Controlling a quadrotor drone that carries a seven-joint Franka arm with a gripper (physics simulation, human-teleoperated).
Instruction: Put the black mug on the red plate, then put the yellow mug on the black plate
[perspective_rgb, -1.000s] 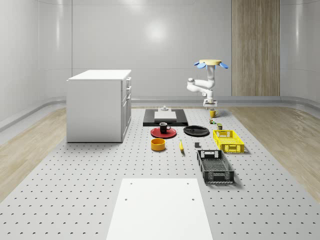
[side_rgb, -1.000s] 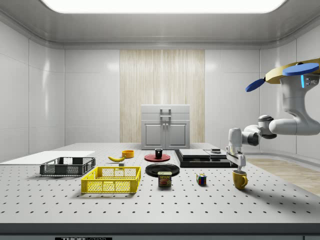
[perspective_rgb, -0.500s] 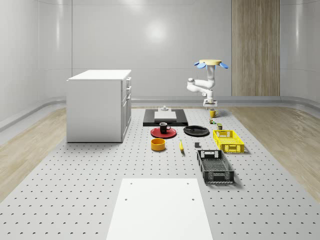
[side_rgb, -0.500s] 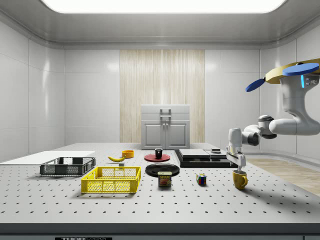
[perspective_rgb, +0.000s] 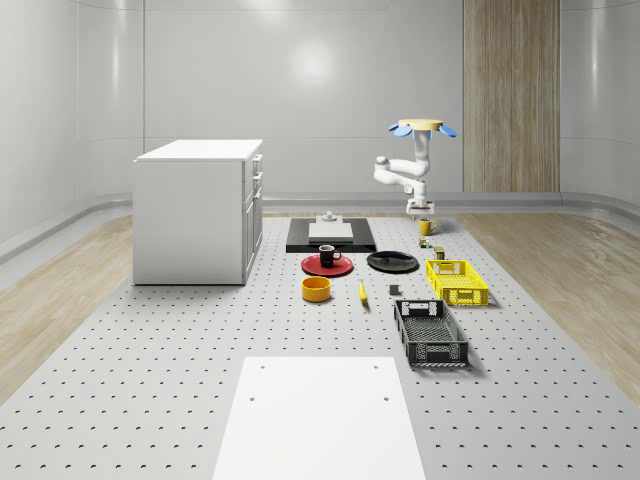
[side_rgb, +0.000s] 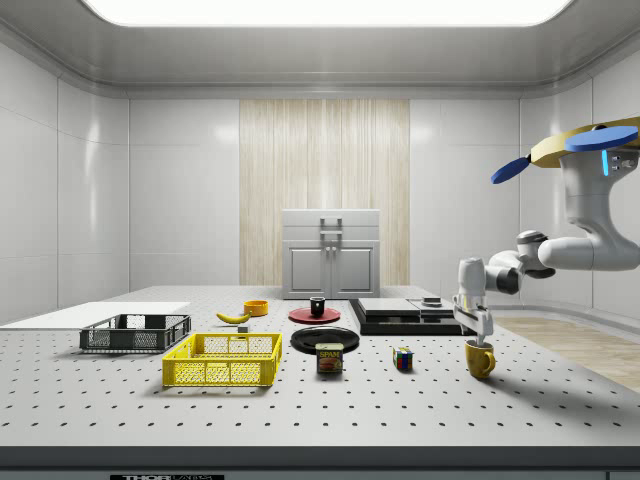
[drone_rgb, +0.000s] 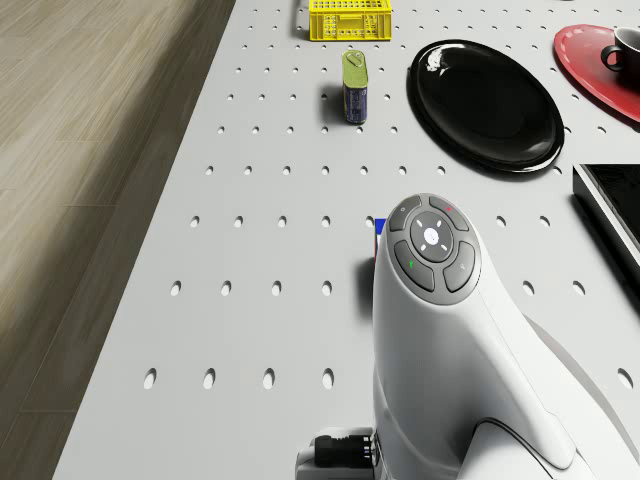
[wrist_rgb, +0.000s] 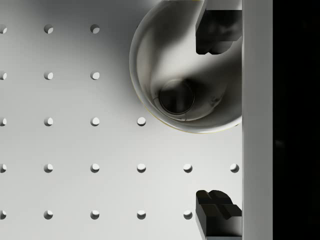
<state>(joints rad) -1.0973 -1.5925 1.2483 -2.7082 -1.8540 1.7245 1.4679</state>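
The yellow mug (perspective_rgb: 425, 228) (side_rgb: 480, 359) stands upright on the table's far right part. The drone (perspective_rgb: 422, 127) (side_rgb: 590, 146) hovers above that area, with its arm bent down. My gripper (side_rgb: 482, 337) (wrist_rgb: 218, 122) is open just over the mug (wrist_rgb: 170, 75). One finger (wrist_rgb: 217, 30) is over the mug's hollow and the other finger (wrist_rgb: 217, 215) is outside its wall. The black mug (perspective_rgb: 326, 255) (side_rgb: 317, 307) sits on the red plate (perspective_rgb: 318, 268) (drone_rgb: 585, 60). Beside it the black plate (perspective_rgb: 392, 262) (side_rgb: 325, 339) (drone_rgb: 485, 90) lies bare.
A tin can (side_rgb: 329, 358) (drone_rgb: 355, 85) and a colour cube (side_rgb: 403, 358) lie between the mug and the black plate. A yellow crate (perspective_rgb: 456, 281), a black crate (perspective_rgb: 430, 332), a yellow bowl (perspective_rgb: 317, 289), a banana (perspective_rgb: 362, 291), a black tray (perspective_rgb: 331, 234) and a white cabinet (perspective_rgb: 200, 210) stand around.
The wrist and gripper have edged slightly toward the side view's right, over the yellow mug. The mugs and plates have not moved.
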